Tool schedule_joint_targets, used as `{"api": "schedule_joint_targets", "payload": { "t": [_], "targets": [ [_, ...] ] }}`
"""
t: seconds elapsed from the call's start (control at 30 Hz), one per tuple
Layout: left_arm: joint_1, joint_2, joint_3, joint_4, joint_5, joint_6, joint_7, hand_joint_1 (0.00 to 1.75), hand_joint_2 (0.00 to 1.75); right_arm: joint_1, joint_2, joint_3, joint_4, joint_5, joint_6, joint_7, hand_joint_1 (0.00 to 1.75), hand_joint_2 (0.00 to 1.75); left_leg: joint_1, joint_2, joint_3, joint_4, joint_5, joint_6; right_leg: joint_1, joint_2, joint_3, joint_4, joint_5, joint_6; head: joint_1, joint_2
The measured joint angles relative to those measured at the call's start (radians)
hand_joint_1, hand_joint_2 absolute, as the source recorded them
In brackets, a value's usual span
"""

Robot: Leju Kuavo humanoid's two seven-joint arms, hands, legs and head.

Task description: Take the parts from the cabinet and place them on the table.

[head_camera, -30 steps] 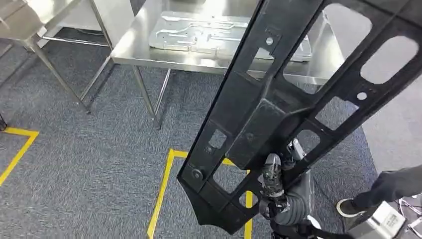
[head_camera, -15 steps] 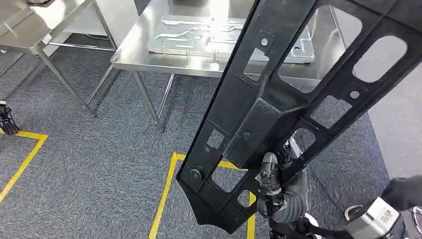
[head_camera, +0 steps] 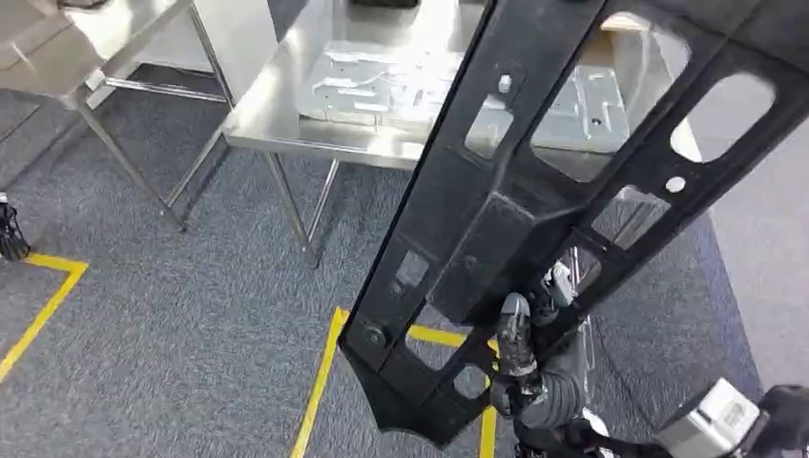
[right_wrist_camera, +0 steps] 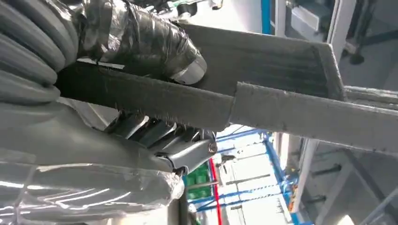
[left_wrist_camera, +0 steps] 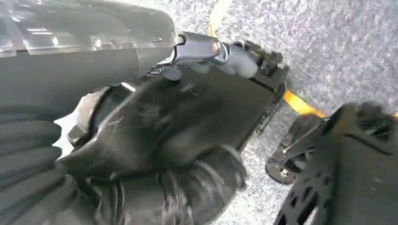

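Note:
A long black frame part [head_camera: 496,219] with cut-out windows slants up across the head view, from low centre to the top right. My right hand [head_camera: 523,367] grips it near its lower end. The right wrist view shows taped fingers [right_wrist_camera: 141,37] wrapped over the edge of the black frame part [right_wrist_camera: 263,103]. My left hand [left_wrist_camera: 155,140] hangs above the carpet, its dark fingers curled in with nothing between them. Ahead stands the steel table [head_camera: 286,134], partly hidden behind the part.
A pressed grey metal sheet [head_camera: 382,86] lies on the steel table. A second steel table [head_camera: 67,67] stands at the far left. Yellow floor tape [head_camera: 320,382] marks the grey carpet in front of me.
The whole view has shifted, so the camera moved; the table now sits a little lower and further right. A person's shoe at the lower right has left the picture. My grip is unchanged.

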Motion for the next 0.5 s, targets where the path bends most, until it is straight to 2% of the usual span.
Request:
{"api": "schedule_joint_targets", "payload": {
  "t": [0.03,0.07,0.1,0.13,0.17,0.2,0.23,0.27,0.3,0.33,0.37,0.43,0.47,0.5],
  "targets": [
    [0.002,0.0,0.0,0.0,0.0,0.0,0.0,0.0,1.75,0.001,0.0,0.0,0.003,-0.002,0.001,0.0,1.75,1.75,0.0,0.0,0.014,0.0,-0.012,0.0,-0.001,0.0,-0.053,0.054,-0.035,0.002,-0.001,0.0],
    [0.004,0.0,0.0,0.0,0.0,0.0,0.0,0.0,1.75,0.002,0.0,0.0,0.006,-0.003,0.001,0.0,1.75,1.75,0.0,-0.002,0.03,0.0,-0.026,-0.001,-0.001,0.0,-0.095,0.08,-0.069,0.006,0.0,0.0],
    [0.006,0.0,0.0,0.0,0.0,0.0,0.0,0.0,1.75,0.002,0.0,0.0,0.009,-0.005,0.001,0.0,1.75,1.75,0.002,-0.005,0.047,0.0,-0.04,-0.003,-0.001,0.0,-0.117,0.072,-0.084,0.008,0.0,0.0],
    [0.008,0.0,0.0,0.0,0.0,0.0,0.0,0.0,1.75,0.002,0.0,0.0,0.011,-0.005,0.002,0.0,1.75,1.75,0.003,-0.008,0.069,0.0,-0.056,-0.007,-0.001,0.0,-0.124,0.033,-0.076,0.009,-0.001,0.0],
    [0.008,0.0,0.0,0.0,-0.001,0.0,0.0,0.0,1.75,0.002,0.0,0.0,0.011,-0.006,0.002,0.0,1.75,1.75,0.005,-0.01,0.092,0.0,-0.073,-0.01,-0.001,0.0,-0.117,-0.031,-0.038,0.008,0.0,0.0],
    [0.008,0.0,0.0,0.0,-0.002,0.0,0.0,0.0,1.75,0.002,0.0,0.0,0.012,-0.006,0.002,0.0,1.75,1.75,0.007,-0.01,0.115,0.0,-0.091,-0.012,-0.002,0.0,-0.106,-0.103,0.027,0.006,0.0,0.0],
    [0.011,0.0,0.0,0.0,-0.002,0.0,0.0,0.0,1.75,0.002,0.0,0.0,0.013,-0.007,0.002,0.0,1.75,1.75,0.007,-0.009,0.122,-0.003,-0.11,-0.018,-0.002,-0.002,-0.097,-0.168,0.151,0.005,0.002,0.0],
    [0.01,0.0,0.0,0.0,-0.002,0.0,0.0,0.0,1.75,0.003,0.0,0.0,0.017,-0.007,0.003,-0.002,1.75,1.75,0.006,-0.011,0.144,0.005,-0.128,-0.023,0.005,-0.003,-0.104,-0.17,0.169,-0.003,-0.001,0.0],
    [0.006,0.0,0.0,0.0,-0.002,0.002,0.0,0.0,1.75,0.001,0.0,0.0,0.019,-0.008,0.004,0.001,1.75,1.75,0.004,-0.012,0.138,-0.008,-0.134,-0.031,0.009,0.0,-0.091,-0.168,0.149,-0.014,0.005,0.0],
    [0.004,0.001,0.0,0.0,-0.002,0.002,0.0,0.0,1.75,0.002,0.0,0.0,0.018,-0.008,0.003,0.001,1.75,1.75,0.006,-0.01,0.155,-0.027,-0.134,-0.038,0.01,0.002,-0.086,-0.171,0.152,-0.023,0.008,0.0],
    [0.005,0.001,0.0,0.0,-0.002,0.002,0.0,0.0,1.75,0.002,0.0,0.0,0.019,-0.008,0.003,0.001,1.75,1.75,0.004,-0.009,0.15,0.01,-0.108,-0.042,0.009,0.005,-0.075,-0.184,0.143,-0.028,0.006,0.0],
    [0.005,0.001,0.0,0.0,-0.002,0.002,0.0,0.0,1.75,0.0,0.002,0.0,0.018,-0.008,0.004,-0.001,1.75,1.75,0.009,-0.005,0.099,0.119,-0.058,-0.049,0.006,0.004,-0.036,-0.196,0.126,-0.045,0.003,0.0],
    [0.003,0.001,0.0,0.0,-0.002,0.002,0.0,0.0,1.75,0.0,0.003,0.0,0.018,-0.007,0.005,-0.001,1.75,1.75,0.009,-0.004,0.048,0.2,-0.041,-0.054,0.007,0.004,-0.013,-0.203,0.115,-0.048,0.0,0.0],
    [0.003,0.001,0.0,0.0,-0.002,0.002,-0.001,0.0,1.75,0.0,0.004,0.0,0.019,-0.008,0.005,-0.001,1.75,1.75,0.01,-0.003,-0.004,0.259,-0.053,-0.056,0.008,0.004,0.005,-0.211,0.105,-0.052,-0.001,0.0]
  ]
}}
